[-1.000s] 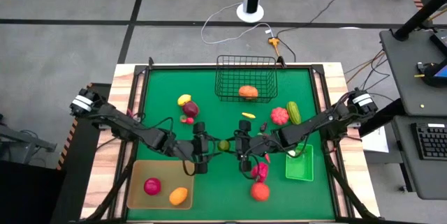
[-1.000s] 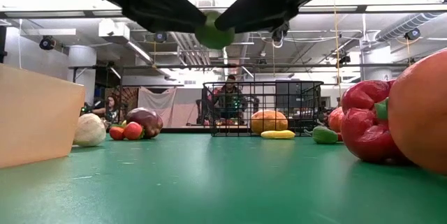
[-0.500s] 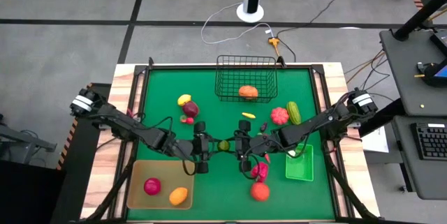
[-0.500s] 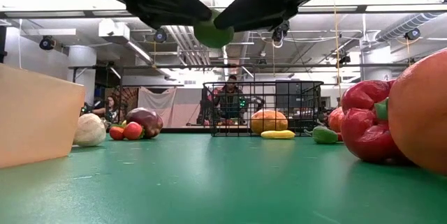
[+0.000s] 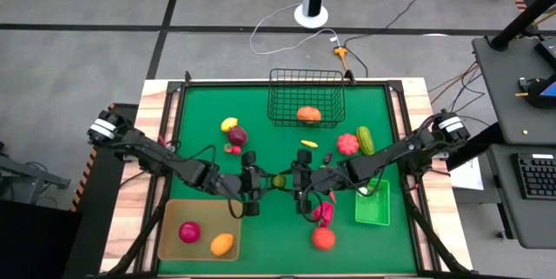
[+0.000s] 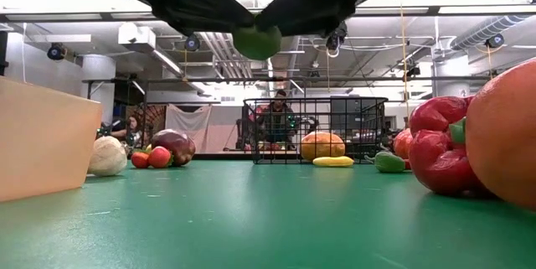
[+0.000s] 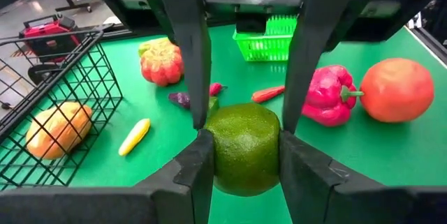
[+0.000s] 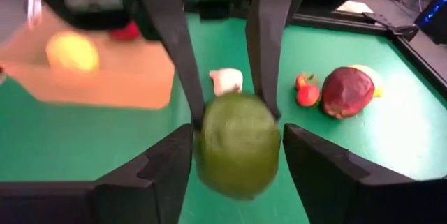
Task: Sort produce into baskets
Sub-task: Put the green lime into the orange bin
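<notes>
A green lime (image 5: 278,179) hangs in the air over the middle of the table, between my two grippers, which face each other. My left gripper (image 5: 268,181) comes from the table's left and is shut on the lime (image 7: 243,147). My right gripper (image 5: 289,180) comes from the table's right and is open. Its fingers (image 8: 183,147) stand on either side of the lime (image 8: 237,144); whether they touch it I cannot tell. The low view shows the lime (image 6: 256,41) high above the green mat. My left gripper pinches the lime by two opposite sides (image 7: 213,155) between its two fingers. The fingers lie level and come from the table's left. The lime is lifted clear of the table.
The black wire basket (image 5: 306,83) at the far edge holds an orange piece. The tan tray (image 5: 169,218) at the near left holds a red and an orange piece. The green bin (image 5: 372,209) stands at the near right. Loose produce lies around, including a pink pepper (image 5: 323,213).
My right gripper has opened a little more around the lime. The lime has stayed where it was, lifted clear in my left gripper.
</notes>
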Controlling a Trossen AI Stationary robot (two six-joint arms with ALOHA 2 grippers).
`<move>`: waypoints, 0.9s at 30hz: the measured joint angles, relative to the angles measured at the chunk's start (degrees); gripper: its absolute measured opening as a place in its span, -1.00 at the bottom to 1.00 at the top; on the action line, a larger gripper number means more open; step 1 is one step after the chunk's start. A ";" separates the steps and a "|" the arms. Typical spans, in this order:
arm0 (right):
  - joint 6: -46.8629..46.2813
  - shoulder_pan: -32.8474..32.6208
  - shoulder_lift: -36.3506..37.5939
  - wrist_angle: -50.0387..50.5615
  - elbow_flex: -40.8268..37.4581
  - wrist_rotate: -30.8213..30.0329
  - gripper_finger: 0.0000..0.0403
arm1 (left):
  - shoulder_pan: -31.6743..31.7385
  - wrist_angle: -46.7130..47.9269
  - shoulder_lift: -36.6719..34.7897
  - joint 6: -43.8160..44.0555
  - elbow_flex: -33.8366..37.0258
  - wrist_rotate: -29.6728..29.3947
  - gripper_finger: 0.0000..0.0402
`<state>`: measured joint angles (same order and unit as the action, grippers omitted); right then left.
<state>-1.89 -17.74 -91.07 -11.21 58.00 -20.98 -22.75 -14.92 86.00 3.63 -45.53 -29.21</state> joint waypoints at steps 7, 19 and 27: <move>-1.17 0.00 1.50 2.53 0.04 0.00 0.34 | -0.53 21.89 -0.48 5.64 -8.30 0.10 -0.42; -4.15 0.00 4.59 8.44 0.02 -0.01 0.53 | -7.41 67.85 -0.52 24.57 -30.04 12.81 -0.42; -4.95 0.00 4.46 8.43 0.02 0.00 0.49 | -13.62 76.16 -0.50 40.10 -32.04 23.35 -0.42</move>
<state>-6.83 -17.74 -86.61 -2.79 58.02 -20.97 -36.37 61.24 85.49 43.73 -77.56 -5.86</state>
